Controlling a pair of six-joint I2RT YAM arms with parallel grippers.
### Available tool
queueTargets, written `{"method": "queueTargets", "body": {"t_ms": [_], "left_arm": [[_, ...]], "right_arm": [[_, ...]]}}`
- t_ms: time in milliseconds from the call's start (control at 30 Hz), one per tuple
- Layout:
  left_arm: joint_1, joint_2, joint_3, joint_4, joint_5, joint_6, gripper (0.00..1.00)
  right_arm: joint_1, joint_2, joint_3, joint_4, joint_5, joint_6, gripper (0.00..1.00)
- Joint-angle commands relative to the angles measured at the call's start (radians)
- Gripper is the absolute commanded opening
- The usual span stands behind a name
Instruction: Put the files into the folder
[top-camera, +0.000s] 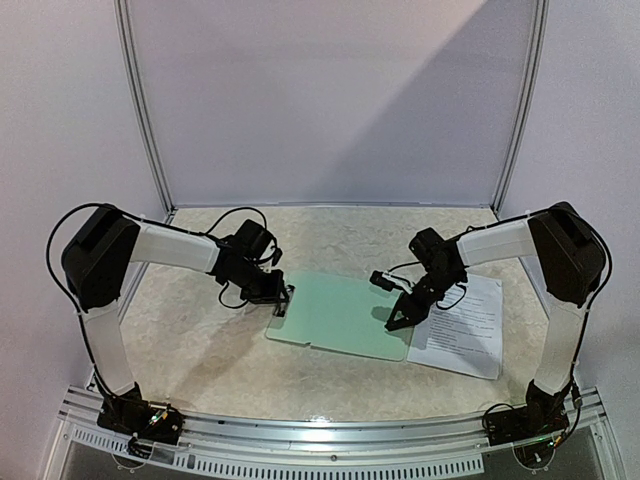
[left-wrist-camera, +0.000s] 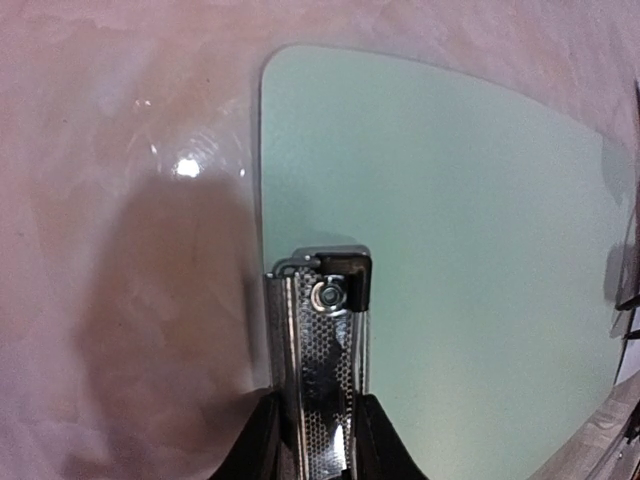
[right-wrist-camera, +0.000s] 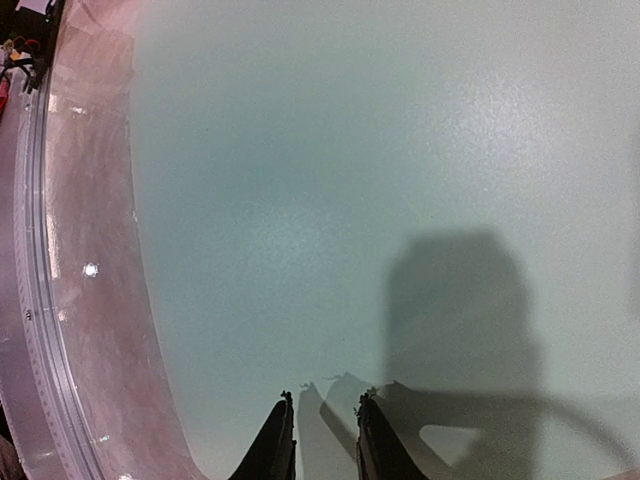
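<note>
**Top external view.** The left gripper (top-camera: 283, 299) sits at the left short edge of the mint-green folder (top-camera: 345, 318), which lies flat in the middle of the marbled table (top-camera: 200, 345). The right gripper (top-camera: 401, 319) hangs over the folder's right edge. The files (top-camera: 470, 335), white printed sheets, lie on the table to the right of the folder. Their left margin meets the folder's right edge, and which one overlaps the other cannot be told. Neither gripper's opening can be read from here.

**Left wrist view.** This view shows the folder's metal clip (left-wrist-camera: 326, 330), a perforated silver lever with a black end piece, lying between the two dark fingers (left-wrist-camera: 258, 445). The jaws are clamped together on it. Beyond the clip lie the bare green board (left-wrist-camera: 450, 220) and its rounded corner.

**Right wrist view.** The right fingers (right-wrist-camera: 278, 445) stand a narrow gap apart, with nothing between them. They are close above the folder's green surface (right-wrist-camera: 350, 180), where their shadow falls. Whether the tips touch the surface cannot be told. The table (right-wrist-camera: 95, 250) and its metal rail (right-wrist-camera: 30, 300) show at the left. The files do not appear in this view.
</note>
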Motion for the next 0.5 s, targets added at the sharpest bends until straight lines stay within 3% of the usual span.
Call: {"method": "queueTargets", "body": {"t_ms": [0,167,467], "left_arm": [[-0.014,0.077,-0.029,-0.113,-0.009,0.006,0.25],[-0.016,0.115,0.022,-0.143,-0.061,0.021,0.37],[-0.037,0.128,0.041,-0.202,-0.130,0.039,0.38]], "right_arm": [[0.005,0.058,-0.016,-0.050,0.083,-0.015,0.22],[0.005,0.059,-0.014,-0.054,0.081,-0.014,0.22],[0.005,0.061,-0.016,-0.056,0.080,-0.018,0.22]]}}
